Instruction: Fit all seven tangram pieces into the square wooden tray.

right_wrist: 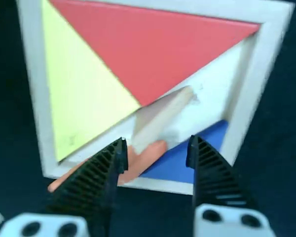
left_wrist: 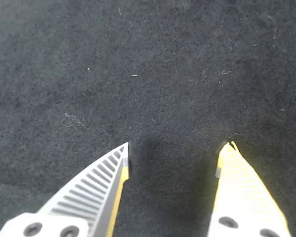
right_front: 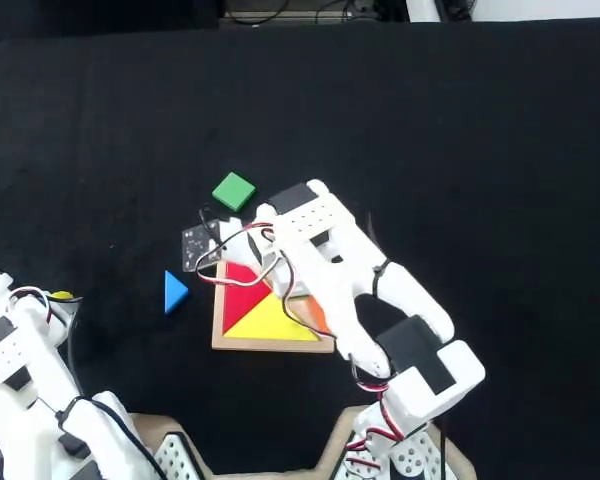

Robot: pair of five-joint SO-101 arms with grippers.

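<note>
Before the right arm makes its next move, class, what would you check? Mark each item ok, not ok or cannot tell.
1. Right gripper jaws open: ok.
2. Orange piece lying flat inside the wooden tray: not ok, it sticks out over the rim.
3. Red triangle and yellow triangle seated in the tray: ok.
4. All seven pieces in the tray: not ok, the green square and blue triangle lie on the cloth.
5. Left gripper away from the tray: ok, jaws open over bare cloth.
6. Orange piece fits the free space: cannot tell.
</note>
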